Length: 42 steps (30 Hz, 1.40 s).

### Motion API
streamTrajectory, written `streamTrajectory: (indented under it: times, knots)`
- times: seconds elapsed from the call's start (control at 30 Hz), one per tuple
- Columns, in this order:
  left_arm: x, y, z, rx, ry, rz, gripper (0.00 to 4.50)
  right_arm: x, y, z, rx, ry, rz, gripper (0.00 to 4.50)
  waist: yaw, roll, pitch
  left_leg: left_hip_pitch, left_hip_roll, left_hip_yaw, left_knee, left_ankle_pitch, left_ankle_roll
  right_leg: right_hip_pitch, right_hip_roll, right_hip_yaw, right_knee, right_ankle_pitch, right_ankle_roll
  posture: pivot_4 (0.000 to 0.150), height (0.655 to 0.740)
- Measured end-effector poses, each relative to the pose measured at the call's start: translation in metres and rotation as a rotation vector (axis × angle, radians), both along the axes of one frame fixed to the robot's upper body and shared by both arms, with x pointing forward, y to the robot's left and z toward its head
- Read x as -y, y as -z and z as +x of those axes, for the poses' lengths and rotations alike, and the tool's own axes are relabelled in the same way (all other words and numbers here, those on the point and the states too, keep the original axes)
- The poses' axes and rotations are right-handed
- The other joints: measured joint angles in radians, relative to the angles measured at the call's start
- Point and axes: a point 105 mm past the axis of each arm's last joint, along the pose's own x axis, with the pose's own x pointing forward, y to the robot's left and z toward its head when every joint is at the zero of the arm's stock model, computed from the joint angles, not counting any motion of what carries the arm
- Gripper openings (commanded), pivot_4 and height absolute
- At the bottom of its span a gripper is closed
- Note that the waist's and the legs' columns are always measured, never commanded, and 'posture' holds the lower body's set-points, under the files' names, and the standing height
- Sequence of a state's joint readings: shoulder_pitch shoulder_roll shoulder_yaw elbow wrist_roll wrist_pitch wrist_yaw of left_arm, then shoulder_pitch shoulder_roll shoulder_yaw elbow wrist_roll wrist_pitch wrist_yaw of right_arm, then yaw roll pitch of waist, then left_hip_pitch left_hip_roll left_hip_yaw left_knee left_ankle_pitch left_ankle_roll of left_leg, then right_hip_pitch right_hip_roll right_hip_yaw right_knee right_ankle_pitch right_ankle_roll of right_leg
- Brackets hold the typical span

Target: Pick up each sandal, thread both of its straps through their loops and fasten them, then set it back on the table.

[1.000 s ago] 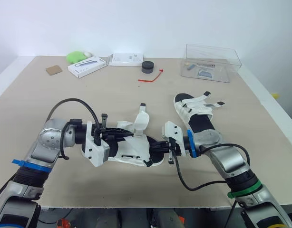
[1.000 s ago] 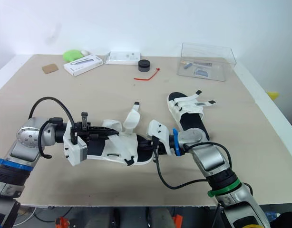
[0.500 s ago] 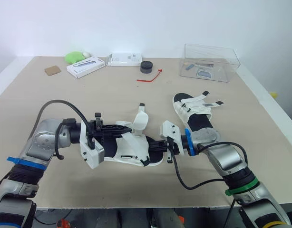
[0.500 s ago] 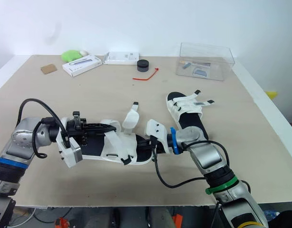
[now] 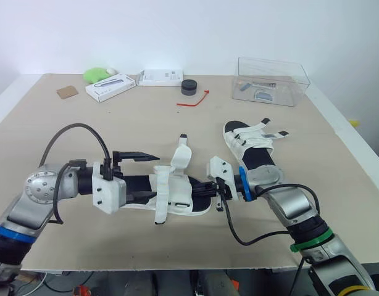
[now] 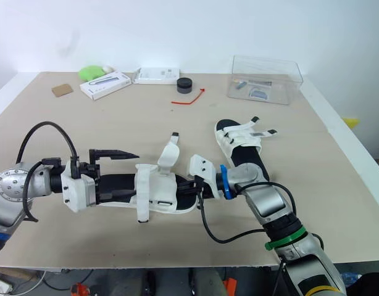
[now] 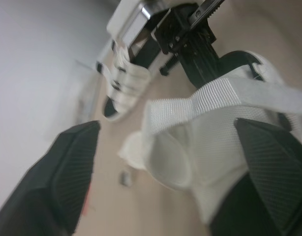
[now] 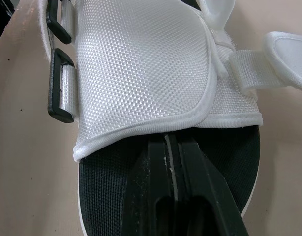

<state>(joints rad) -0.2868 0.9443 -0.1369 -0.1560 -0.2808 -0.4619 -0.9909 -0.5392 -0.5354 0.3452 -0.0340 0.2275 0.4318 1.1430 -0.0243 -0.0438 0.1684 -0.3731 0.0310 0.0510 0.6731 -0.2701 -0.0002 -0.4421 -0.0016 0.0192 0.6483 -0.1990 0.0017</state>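
Note:
The near sandal point(image 5: 177, 192), black sole with white straps, lies in front of me between both grippers. My left gripper point(image 5: 149, 177) is open around its left end; one finger point(image 7: 67, 177) stands above it and the other finger point(image 7: 274, 162) beside the sole. One strap point(image 5: 161, 206) hangs over the near side, and another strap point(image 5: 182, 158) stands upright. My right gripper point(image 5: 209, 190) is shut on the sandal's right end, its fingers point(image 8: 173, 196) resting on the black sole. The second sandal point(image 5: 254, 148) rests on the table to the right.
At the back of the table point(image 5: 66, 135) are a clear plastic box point(image 5: 273, 80), two white boxes point(image 5: 112, 86) point(image 5: 163, 76), a black round item point(image 5: 189, 86), a red tie point(image 5: 195, 100), a green object point(image 5: 98, 74) and a brown square point(image 5: 66, 92).
My left gripper has opened and let go of the strap, which has dropped over the sandal's near side. The left arm has drawn back to the left. The right gripper stays shut.

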Motion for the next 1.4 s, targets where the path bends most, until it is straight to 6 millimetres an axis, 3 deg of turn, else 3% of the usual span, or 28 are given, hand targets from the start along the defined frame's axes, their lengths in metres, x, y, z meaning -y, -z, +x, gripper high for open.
streamTrajectory:
  times: [0.17,0.3,0.5,0.6,0.7,0.9,1.13,1.4]
  knots:
    - [-0.028,0.019,-0.001,-0.273,-0.189,0.014,4.46,-0.001,0.000,0.000,-0.002,-0.009,0.000,0.00,0.000,0.000,0.000,0.001,0.001,0.000,-0.001,0.000,0.000,0.000,0.001,0.000,0.000,-0.001,-0.001,0.150,0.7400]
    - [-0.042,0.027,-0.009,-0.645,-0.336,-0.108,4.46,-0.001,0.000,0.001,0.000,-0.012,0.001,0.00,0.000,0.000,0.000,0.000,0.002,0.000,-0.001,0.000,0.000,-0.001,0.001,-0.001,0.000,-0.001,-0.001,0.150,0.7400]
    - [-0.041,0.020,-0.032,-1.026,-0.378,-0.232,4.46,-0.002,0.001,0.001,-0.001,-0.016,0.004,0.00,-0.001,0.000,0.001,0.002,0.001,0.000,-0.002,0.000,0.000,0.000,0.001,0.000,0.000,-0.002,-0.002,0.150,0.7400]
    - [-0.033,0.029,-0.050,-1.174,-0.361,-0.219,4.46,-0.003,0.001,0.002,-0.003,-0.023,0.005,0.00,-0.002,0.000,0.001,0.002,0.002,0.000,-0.002,0.000,0.000,0.000,0.002,0.000,0.000,-0.002,-0.003,0.150,0.7400]
    - [-0.027,0.037,-0.060,-1.238,-0.359,-0.203,4.46,-0.004,0.001,0.004,-0.003,-0.023,0.004,0.00,-0.002,0.000,0.001,0.002,0.002,-0.001,-0.002,0.000,-0.001,0.000,0.002,0.000,0.001,-0.002,-0.003,0.150,0.7400]
    - [-0.006,0.061,-0.060,-1.297,-0.348,-0.261,4.46,-0.005,0.001,0.005,0.003,-0.022,0.004,0.00,-0.001,-0.001,0.000,0.004,0.001,-0.001,-0.002,0.000,-0.001,0.000,0.003,0.000,0.002,-0.001,-0.005,0.150,0.7400]
    - [0.002,0.067,-0.044,-1.250,-0.362,-0.286,4.46,-0.005,0.001,0.006,0.006,-0.017,0.005,0.00,0.000,0.000,0.000,0.004,0.001,-0.001,-0.002,0.000,-0.001,0.000,0.005,0.001,0.002,-0.001,-0.006,0.150,0.7400]
    - [0.017,0.065,-0.042,-1.273,-0.298,-0.298,4.46,-0.006,0.001,0.007,0.012,-0.007,0.006,0.00,0.000,-0.001,0.000,0.003,0.001,0.000,-0.002,0.000,-0.001,0.000,0.004,0.001,0.001,0.000,-0.006,0.150,0.7400]
